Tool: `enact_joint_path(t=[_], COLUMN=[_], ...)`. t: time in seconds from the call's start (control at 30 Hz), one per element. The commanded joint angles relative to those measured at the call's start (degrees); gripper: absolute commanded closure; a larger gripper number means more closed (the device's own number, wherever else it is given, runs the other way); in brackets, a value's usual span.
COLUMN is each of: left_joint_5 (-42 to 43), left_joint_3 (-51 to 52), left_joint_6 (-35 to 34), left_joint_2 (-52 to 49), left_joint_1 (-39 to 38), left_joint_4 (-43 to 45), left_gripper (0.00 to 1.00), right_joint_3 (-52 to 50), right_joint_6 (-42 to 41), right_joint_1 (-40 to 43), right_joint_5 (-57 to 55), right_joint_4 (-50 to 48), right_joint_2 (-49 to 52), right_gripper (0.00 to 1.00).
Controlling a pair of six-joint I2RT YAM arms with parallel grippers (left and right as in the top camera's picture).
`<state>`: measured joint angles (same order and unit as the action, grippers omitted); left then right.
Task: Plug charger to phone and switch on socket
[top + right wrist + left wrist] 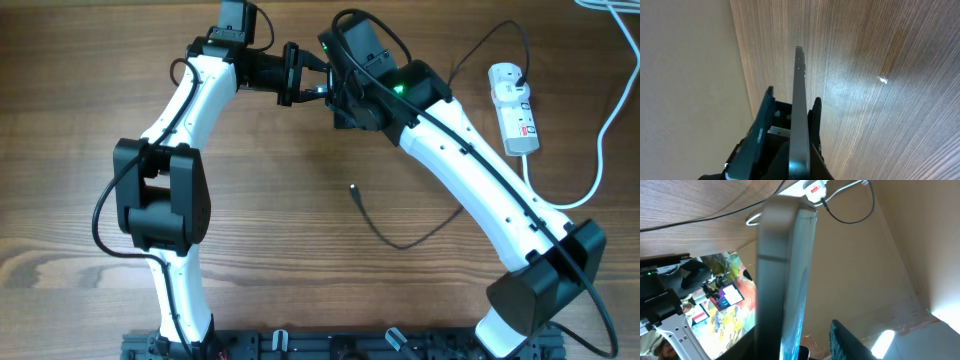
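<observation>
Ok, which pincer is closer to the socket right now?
Right, narrowly. The right pincer reaches the phone from the side of the socket; the left pincer faces it from the far side.

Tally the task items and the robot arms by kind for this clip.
Phone: 1
Charger cable: 1
Power strip: 1
Robot arms: 2
Total: 5

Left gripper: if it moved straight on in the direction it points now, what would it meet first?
The left gripper has the phone at its tips; beyond that, probably the right gripper, facing it closely overhead. Depth is unclear.
</observation>
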<state>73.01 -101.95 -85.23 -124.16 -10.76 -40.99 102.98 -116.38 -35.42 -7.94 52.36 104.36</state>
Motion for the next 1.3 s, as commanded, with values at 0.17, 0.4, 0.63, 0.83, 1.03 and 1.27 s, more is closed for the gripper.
enact_joint_path(t=[0.17,0.4,0.63,0.83,1.03,1.27], left_joint_5=[1.33,1.05,-8.98,-28.26,-28.00,-50.31], left_joint_3=[-0.28,-0.28,-0.28,-0.28,-0.28,-0.28], left_joint_6=[-0.70,-0.50,5.60,37.92,59.49,62.12], left_joint_2=[2.03,2.03,2.03,2.03,6.93,19.21], left_joint_1=[0.02,0.02,0.39,1.77,1.46,0.59], left_joint_4=[0.37,1.33,3.52,3.50,0.87,-1.49], left_gripper=[0.74,0.96,0.96,0.96,0.96,0.96], right_joint_3=[1.55,1.55,1.55,1.55,0.98,-5.86], right_joint_6=[-2.05,2.45,16.59,63.30,83.56,88.19], right_joint_1=[-0.31,-0.31,0.02,1.77,5.97,7.04], right_joint_5=[2.36,2.54,2.58,1.66,1.66,4.72], right_joint_4=[0.83,0.83,0.87,5.35,17.14,16.26], right_joint_2=[-1.70,-1.70,-2.25,-7.69,-6.05,-2.34], right_gripper=[0.95,0.86,0.69,0.48,0.01,0.01])
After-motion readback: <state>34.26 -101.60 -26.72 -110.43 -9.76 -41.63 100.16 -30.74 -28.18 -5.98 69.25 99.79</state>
